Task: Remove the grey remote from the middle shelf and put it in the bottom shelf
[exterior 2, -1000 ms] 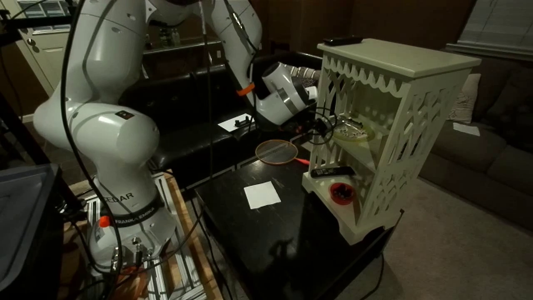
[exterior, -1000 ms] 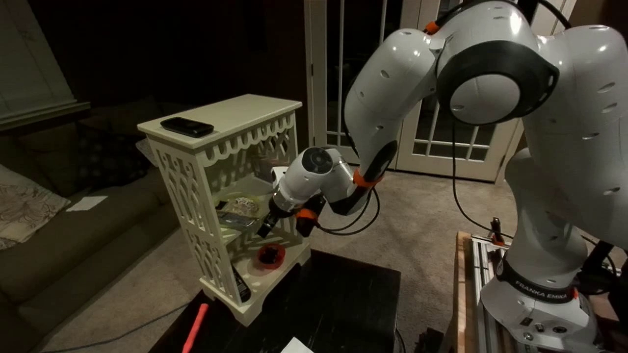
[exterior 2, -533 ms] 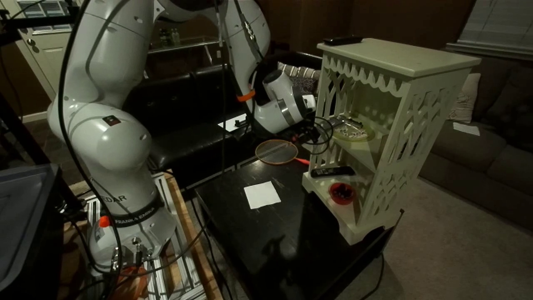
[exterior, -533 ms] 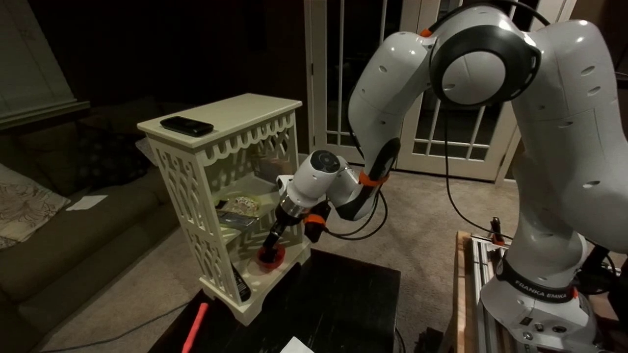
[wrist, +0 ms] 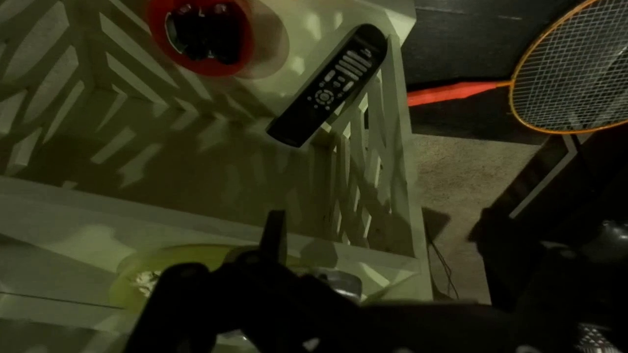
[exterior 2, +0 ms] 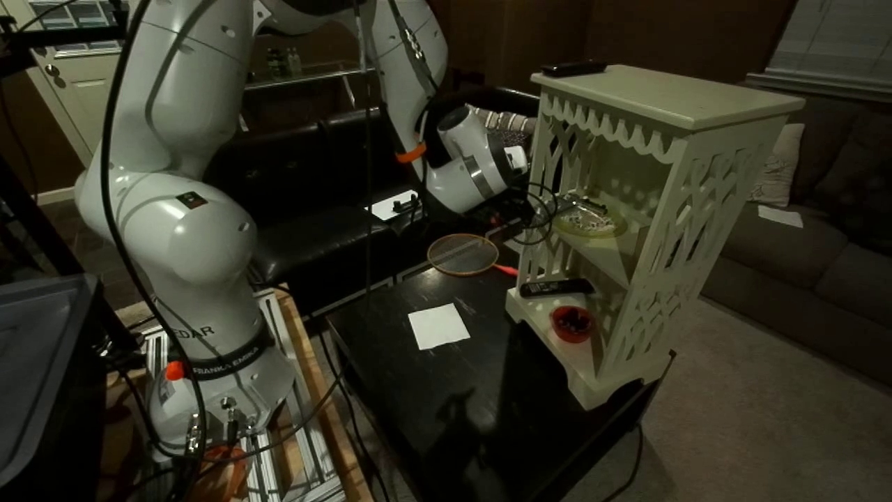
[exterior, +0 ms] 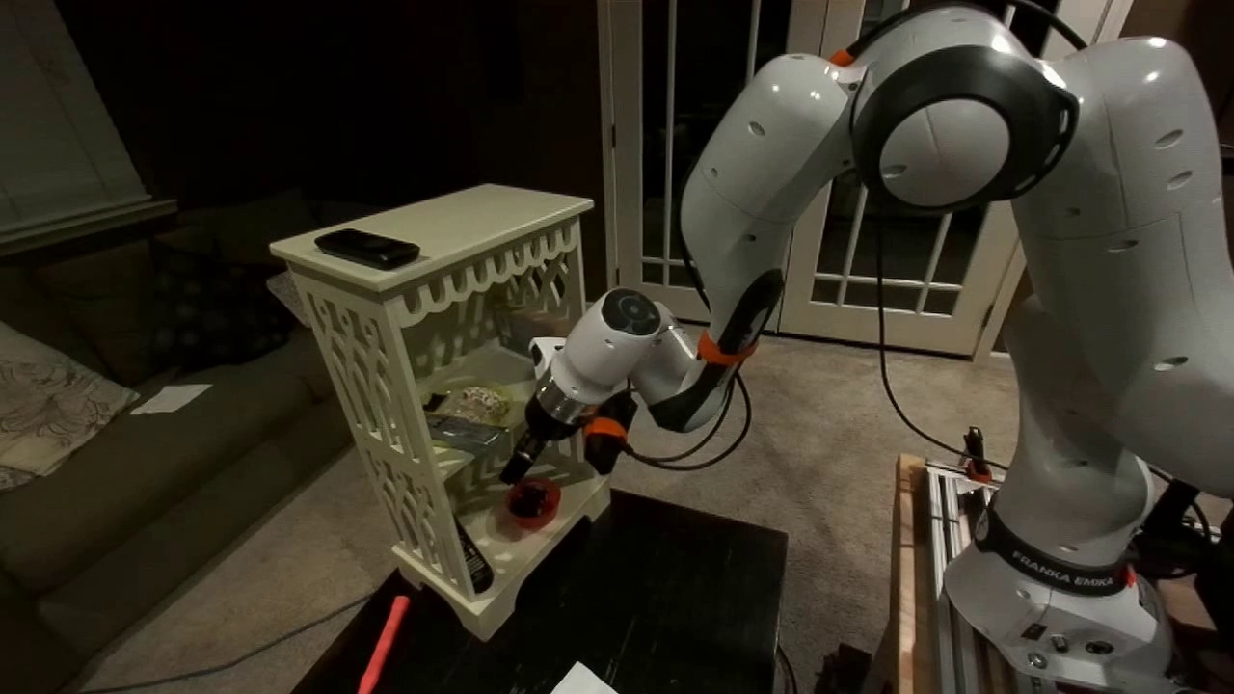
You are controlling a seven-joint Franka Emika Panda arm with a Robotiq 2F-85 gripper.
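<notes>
The grey remote (exterior: pixel 469 434) lies on the middle shelf (exterior: pixel 501 362) of the cream rack, beside a yellow-green plate (exterior: pixel 487 400). A grey shiny end of the remote (wrist: pixel 343 285) shows in the wrist view, partly hidden by my gripper. My gripper (exterior: pixel 516 470) hangs in front of the rack, lower than the remote and just above a red bowl. In the wrist view one dark finger (wrist: pixel 274 235) shows in front of the shelf edge. The other finger is lost in black. The bottom shelf (wrist: pixel 314 49) holds a black remote (wrist: pixel 328 88) and the red bowl (wrist: pixel 164 54).
The rack's lattice side (exterior 2: pixel 704 230) and scalloped top trim (exterior 2: pixel 613 125) frame the opening. A black device (exterior: pixel 366 249) lies on top. A racket (exterior 2: pixel 463 254) and a white paper (exterior 2: pixel 439 326) lie on the black table (exterior 2: pixel 390 348).
My gripper dips toward the red bowl half a second ago, then rises again and shifts slightly left in an exterior view. The remotes, plate and bowl look unmoved.
</notes>
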